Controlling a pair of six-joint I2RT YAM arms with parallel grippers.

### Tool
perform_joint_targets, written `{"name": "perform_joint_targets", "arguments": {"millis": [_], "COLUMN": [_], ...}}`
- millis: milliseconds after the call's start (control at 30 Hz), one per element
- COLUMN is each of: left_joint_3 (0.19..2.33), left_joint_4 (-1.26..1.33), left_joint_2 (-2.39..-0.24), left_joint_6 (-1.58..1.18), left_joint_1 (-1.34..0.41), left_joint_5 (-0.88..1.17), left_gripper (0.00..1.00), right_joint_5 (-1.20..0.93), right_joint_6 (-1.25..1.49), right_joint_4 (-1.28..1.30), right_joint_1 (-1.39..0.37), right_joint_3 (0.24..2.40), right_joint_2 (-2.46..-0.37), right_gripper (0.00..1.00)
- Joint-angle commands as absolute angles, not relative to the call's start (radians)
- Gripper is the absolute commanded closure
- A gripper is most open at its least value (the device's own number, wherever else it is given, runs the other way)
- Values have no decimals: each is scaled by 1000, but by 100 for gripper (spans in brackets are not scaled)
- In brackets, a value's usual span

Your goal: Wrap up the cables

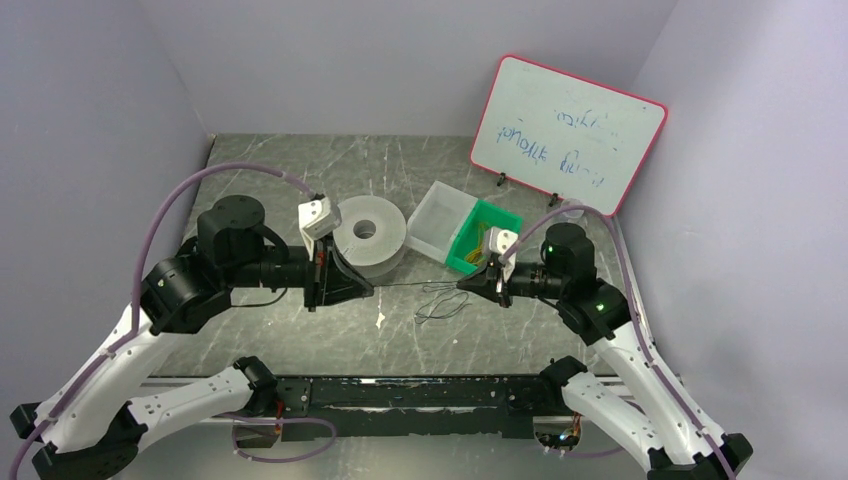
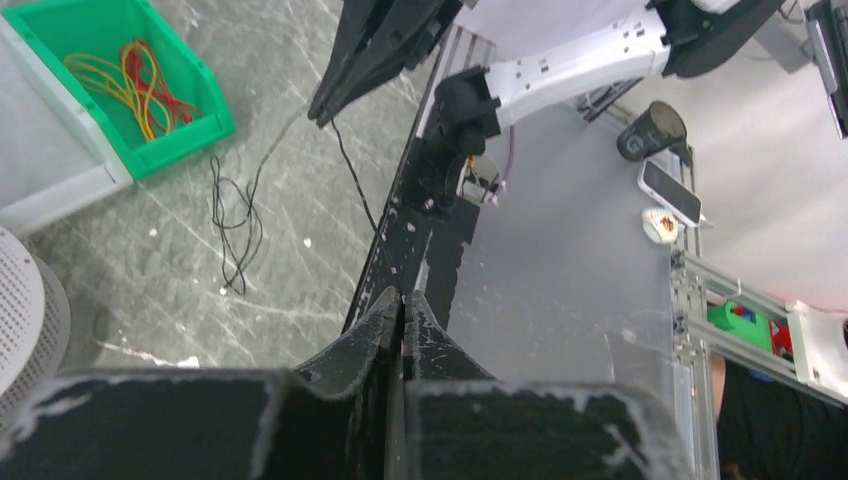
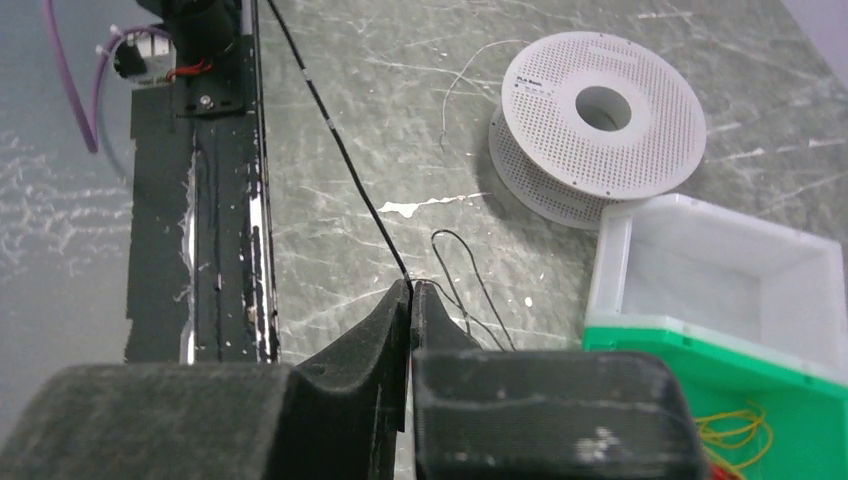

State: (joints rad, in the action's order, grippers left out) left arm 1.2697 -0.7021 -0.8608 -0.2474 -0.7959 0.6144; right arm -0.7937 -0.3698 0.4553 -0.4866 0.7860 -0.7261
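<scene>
A thin black cable [image 1: 415, 287] is stretched taut between my two grippers above the table. Its slack loops [image 1: 441, 306] lie on the table under my right gripper. My left gripper [image 1: 370, 288] is shut on one end; in the left wrist view the cable [image 2: 352, 178] runs from its tips [image 2: 403, 297] towards the other gripper. My right gripper [image 1: 462, 285] is shut on the cable too; in the right wrist view the cable [image 3: 332, 128] leaves its tips [image 3: 411, 287], with loops [image 3: 468, 285] beside them. Yellow and red cables [image 2: 132, 85] lie in the green bin [image 1: 495, 215].
A white perforated spool [image 1: 368, 235] lies flat behind my left gripper. A white bin [image 1: 440, 225] adjoins the green bin. A whiteboard [image 1: 570, 135] leans at the back right. The black base rail [image 1: 420, 392] runs along the near edge.
</scene>
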Motion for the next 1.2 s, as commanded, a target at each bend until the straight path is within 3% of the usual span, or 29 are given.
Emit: {"name": "perform_joint_targets", "arguments": {"millis": [0, 167, 333, 500, 800, 1167], "left_joint_3": [1307, 1285, 1269, 1264, 1284, 1300], "left_joint_4": [-806, -808, -798, -787, -775, -751], "left_joint_2": [-847, -867, -881, -896, -912, -929], "left_joint_6": [-195, -186, -187, -189, -196, -210], "left_joint_1": [-802, -802, -802, -804, -803, -802], "left_joint_5": [683, 718, 729, 736, 741, 736], "left_gripper": [93, 93, 93, 93, 93, 93], "right_joint_5": [-839, -847, -931, -1042, -1068, -1040], "right_joint_6": [-483, -452, -421, -268, -6, -34], "right_joint_4": [498, 457, 434, 306, 72, 81], "right_joint_1": [-485, -485, -485, -485, -488, -634], "right_joint_3": [788, 842, 920, 955, 919, 892], "right_joint_2": [-723, -718, -727, -753, -808, -908], "right_gripper": [88, 65, 55, 51, 51, 52]}}
